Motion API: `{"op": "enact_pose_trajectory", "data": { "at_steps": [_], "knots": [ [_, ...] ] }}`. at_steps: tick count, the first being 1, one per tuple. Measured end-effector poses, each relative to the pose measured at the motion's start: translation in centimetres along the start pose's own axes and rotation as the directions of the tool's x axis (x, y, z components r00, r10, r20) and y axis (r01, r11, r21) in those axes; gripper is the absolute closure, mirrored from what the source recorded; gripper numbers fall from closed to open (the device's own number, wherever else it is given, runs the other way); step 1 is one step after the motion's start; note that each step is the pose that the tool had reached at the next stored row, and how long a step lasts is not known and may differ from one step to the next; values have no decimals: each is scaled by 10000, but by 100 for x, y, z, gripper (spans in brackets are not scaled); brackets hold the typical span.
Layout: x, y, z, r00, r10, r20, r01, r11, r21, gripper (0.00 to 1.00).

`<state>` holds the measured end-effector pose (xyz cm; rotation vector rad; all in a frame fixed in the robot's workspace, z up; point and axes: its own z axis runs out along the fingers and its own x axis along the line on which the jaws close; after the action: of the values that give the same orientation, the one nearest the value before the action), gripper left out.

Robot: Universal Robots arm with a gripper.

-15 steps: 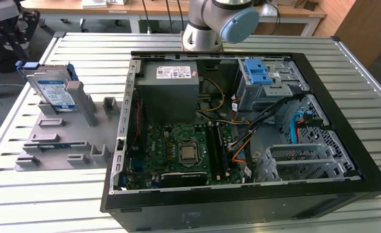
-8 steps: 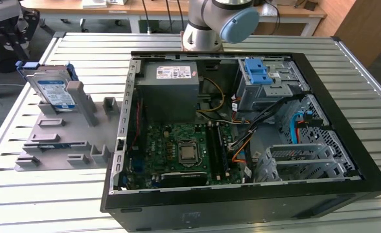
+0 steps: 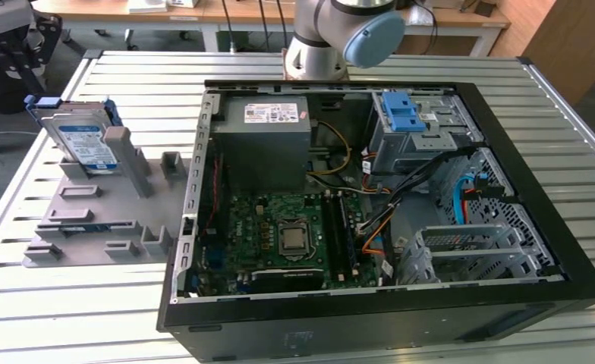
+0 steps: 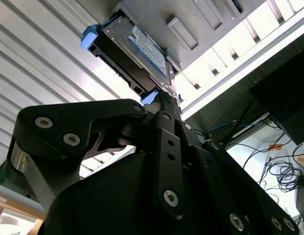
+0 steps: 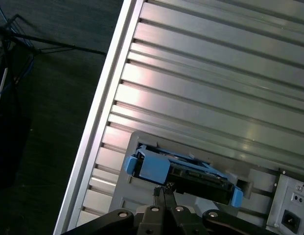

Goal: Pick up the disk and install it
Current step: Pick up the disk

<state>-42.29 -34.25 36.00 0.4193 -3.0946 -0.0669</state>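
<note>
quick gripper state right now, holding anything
Gripper: closed, with nothing visibly held; its tip is close to the silver metal hard drive in a blue plastic bracket, which stands in the grey plastic holder.

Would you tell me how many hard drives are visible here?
1: the silver-metal hard drive with blue plastic bracket rests in the grey holder at the exterior view's left. More may hide inside the black computer case.
</note>
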Motion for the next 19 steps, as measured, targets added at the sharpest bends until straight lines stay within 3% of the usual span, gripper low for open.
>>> {"op": "enact_pose_trajectory", "data": {
  "at_steps": [10, 19],
  "knots": [
    [0, 0, 0, 9992, -391, -18, 391, 9992, 4, 89],
    [0, 0, 0, 9957, -929, -43, 929, 9957, 9, 89]
  ]
}}
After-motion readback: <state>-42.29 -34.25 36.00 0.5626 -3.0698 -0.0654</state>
